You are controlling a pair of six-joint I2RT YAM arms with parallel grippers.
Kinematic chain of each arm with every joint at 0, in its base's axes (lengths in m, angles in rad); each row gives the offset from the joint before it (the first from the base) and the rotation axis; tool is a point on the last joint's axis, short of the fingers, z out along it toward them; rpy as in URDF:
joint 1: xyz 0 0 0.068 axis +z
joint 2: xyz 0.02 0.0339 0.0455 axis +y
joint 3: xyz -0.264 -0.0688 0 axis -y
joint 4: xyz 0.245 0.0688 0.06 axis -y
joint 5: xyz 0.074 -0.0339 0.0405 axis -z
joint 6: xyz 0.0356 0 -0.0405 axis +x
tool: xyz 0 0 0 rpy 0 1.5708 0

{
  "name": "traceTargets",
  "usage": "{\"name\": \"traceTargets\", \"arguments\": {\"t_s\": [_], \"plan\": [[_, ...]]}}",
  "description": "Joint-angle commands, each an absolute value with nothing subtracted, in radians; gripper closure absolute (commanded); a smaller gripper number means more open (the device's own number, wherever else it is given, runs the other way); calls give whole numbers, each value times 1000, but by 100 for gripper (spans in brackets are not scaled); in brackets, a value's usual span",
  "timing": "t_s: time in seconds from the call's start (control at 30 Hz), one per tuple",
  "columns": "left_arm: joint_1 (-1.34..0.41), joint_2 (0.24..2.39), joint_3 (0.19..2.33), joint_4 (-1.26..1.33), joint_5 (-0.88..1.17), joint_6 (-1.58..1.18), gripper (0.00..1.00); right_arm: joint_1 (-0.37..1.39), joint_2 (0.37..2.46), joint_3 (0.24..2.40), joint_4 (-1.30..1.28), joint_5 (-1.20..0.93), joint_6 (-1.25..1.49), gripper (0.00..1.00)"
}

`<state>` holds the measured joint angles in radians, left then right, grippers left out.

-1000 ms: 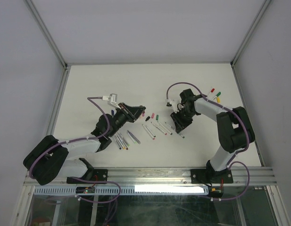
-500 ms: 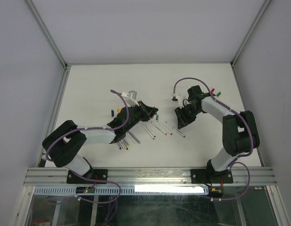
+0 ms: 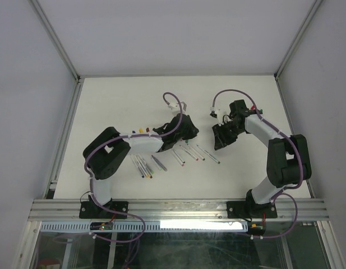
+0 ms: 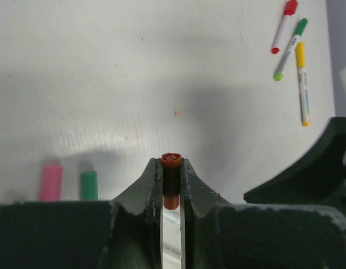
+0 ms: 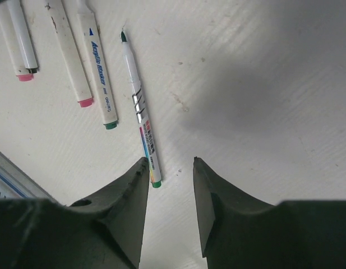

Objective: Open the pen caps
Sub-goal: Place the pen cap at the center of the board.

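top external: sitting high above and behind the arm bases (image 3: 100,206), looking steeply down, taking in the whole table (image 3: 105,101) and both arms from afar.
left wrist: riding just behind the left gripper (image 4: 171,162), looking low across the table toward three capped pens (image 4: 293,45); an orange cap (image 4: 171,180) pinched in the jaws is filling the near foreground.
right wrist: riding behind the right gripper (image 5: 170,168), whose jaws are standing apart, facing almost straight down, hanging close over the pen barrels (image 5: 140,112).
shared, top and left wrist: both are showing the capped pens near the table's far right side.
shared, top and right wrist: both are showing the pen barrels mid-table.
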<state>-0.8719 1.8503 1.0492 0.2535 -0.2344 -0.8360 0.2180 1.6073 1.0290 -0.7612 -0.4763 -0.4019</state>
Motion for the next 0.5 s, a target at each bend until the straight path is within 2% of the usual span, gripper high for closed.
{"name": "traceTargets", "arguments": {"t_s": [0.0, 0.23, 0.47], "plan": [[-883, 1949, 1228, 24, -247, -801, 100, 184, 1544, 1068, -727, -500, -393, 60], [-884, 2029, 1341, -74, -284, -771, 100, 158, 1531, 1066, -719, -508, -388, 60], [-884, 2065, 1376, -100, -275, -756, 87, 149, 1533, 1065, -718, -516, -389, 60]]}}
